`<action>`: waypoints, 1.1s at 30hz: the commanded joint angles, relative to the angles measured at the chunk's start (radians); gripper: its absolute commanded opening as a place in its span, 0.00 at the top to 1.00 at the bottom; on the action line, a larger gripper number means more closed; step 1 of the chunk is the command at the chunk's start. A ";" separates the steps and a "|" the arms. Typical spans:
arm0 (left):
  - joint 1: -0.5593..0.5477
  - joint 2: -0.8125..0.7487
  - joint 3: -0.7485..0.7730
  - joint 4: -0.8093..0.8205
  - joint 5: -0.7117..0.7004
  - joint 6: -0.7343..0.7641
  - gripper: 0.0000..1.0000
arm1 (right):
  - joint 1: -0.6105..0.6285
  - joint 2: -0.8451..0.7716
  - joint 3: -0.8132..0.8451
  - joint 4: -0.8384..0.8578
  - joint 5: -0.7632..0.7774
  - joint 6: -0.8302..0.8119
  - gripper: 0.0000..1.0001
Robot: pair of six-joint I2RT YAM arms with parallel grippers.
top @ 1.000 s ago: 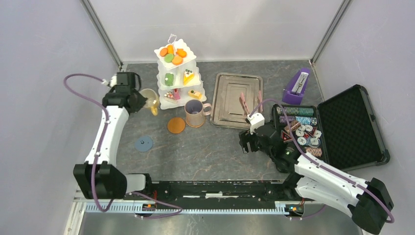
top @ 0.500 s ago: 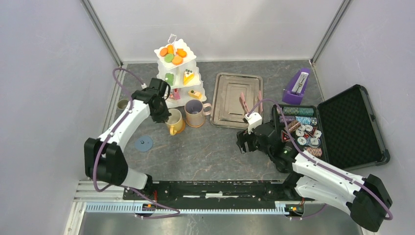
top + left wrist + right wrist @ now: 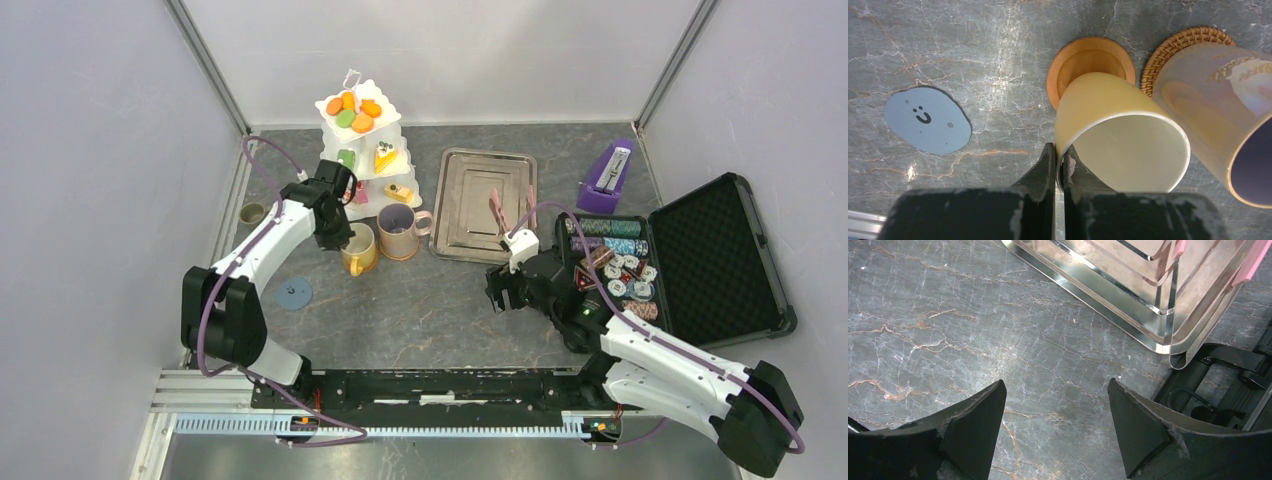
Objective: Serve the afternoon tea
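My left gripper is shut on the rim of the yellow mug, one finger inside and one outside. In the left wrist view the yellow mug stands on or just over an orange wooden coaster; I cannot tell if it touches. The beige-lilac mug stands right of it on a woven coaster. The white three-tier stand with toy cakes and orange and green biscuits is behind. A small green mug sits at the table's left edge. My right gripper is open and empty over bare table.
A steel tray with pink tongs lies right of the mugs. An open black case of poker chips and a purple metronome are at the right. A blue smiley coaster lies front left.
My left arm has carried the yellow mug from the left side of the stand to the orange coaster beside the beige-lilac mug. The right arm has barely moved.
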 commanded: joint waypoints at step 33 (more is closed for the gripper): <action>0.020 -0.024 0.133 -0.070 -0.167 0.061 0.41 | -0.002 -0.020 -0.005 0.020 0.010 0.007 0.18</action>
